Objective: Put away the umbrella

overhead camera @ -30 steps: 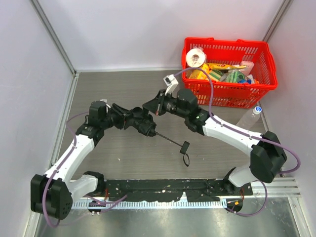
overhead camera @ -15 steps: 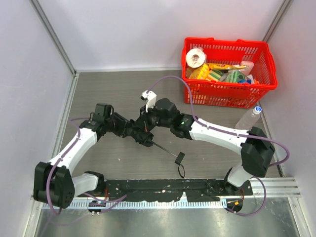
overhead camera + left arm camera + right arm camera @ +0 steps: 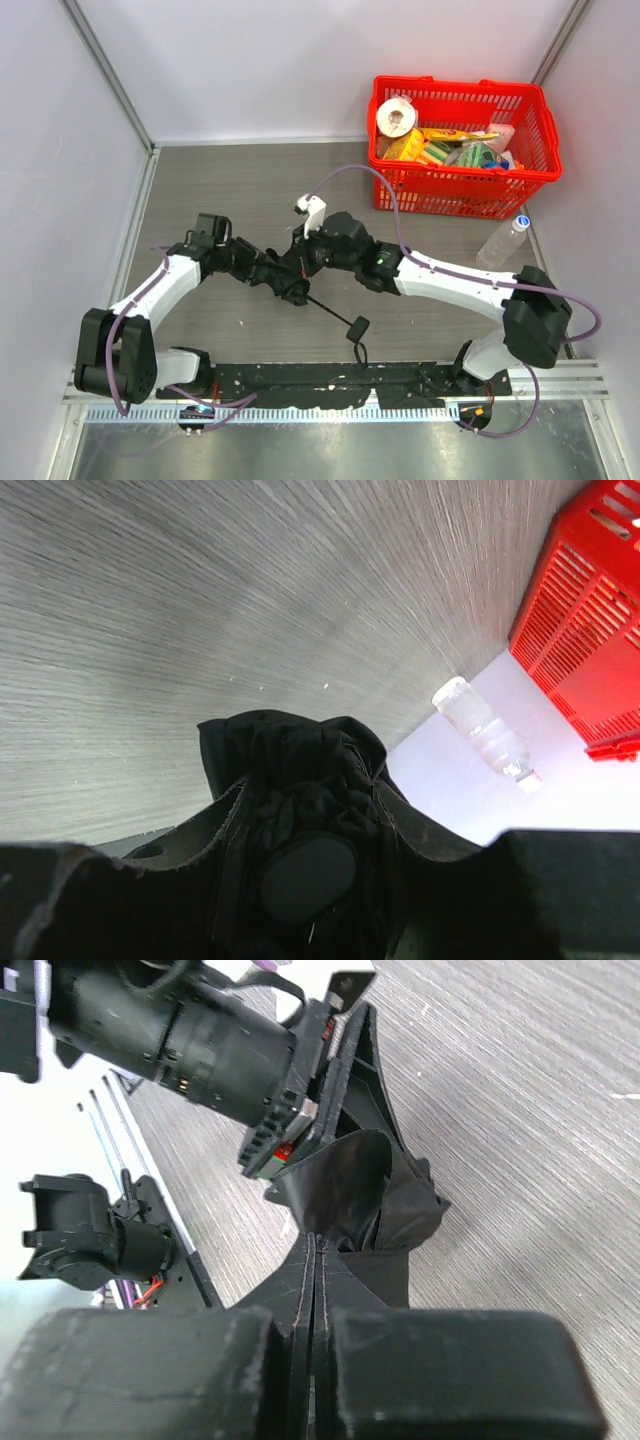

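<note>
One umbrella (image 3: 300, 760), canopy in left claw (image 3: 312, 810) and right claw (image 3: 316, 1252)

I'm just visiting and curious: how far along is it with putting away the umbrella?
Partway. Done: the black fabric compact umbrella looks bunched into a bundle. In hand: the left fingers and right fingers both pinch that fabric. To do: its thin metal shaft sticks out with the small black handle, and it is not stowed anywhere.
</note>
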`<state>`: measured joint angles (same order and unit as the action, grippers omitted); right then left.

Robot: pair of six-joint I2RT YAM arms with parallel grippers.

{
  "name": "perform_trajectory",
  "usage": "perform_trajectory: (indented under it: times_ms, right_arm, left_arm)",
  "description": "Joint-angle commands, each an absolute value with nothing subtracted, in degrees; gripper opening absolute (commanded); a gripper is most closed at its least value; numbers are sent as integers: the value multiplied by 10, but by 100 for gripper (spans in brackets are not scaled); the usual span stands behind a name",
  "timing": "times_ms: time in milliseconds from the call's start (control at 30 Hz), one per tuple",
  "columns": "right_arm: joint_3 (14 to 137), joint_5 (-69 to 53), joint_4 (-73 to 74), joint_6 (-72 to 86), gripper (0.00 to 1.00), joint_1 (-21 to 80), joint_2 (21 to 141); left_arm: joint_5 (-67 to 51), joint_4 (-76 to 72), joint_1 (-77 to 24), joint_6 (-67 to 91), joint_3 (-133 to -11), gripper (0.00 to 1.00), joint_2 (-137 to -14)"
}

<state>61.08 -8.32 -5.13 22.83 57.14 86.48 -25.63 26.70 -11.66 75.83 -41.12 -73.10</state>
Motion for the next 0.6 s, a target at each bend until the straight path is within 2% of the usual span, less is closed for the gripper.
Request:
perform_trajectory:
  times_ms: [0,200,433,567]
  right_arm:
    - [656,-190,-279,279,0,604,743]
    - [716,-265,-255,251,0,608,807]
    - [820,-306,-129,182,0,619,903]
    - [851,-306,-84,148,0,618,958]
  left_arm:
    - [-144,261,-93,744,-385,0,-758]
    - [-124,304,-98,725,-412,0,-763]
    - [-62,367,-125,712,-465,0,-740]
    - [-60,350,-146,712,-456,0,-746]
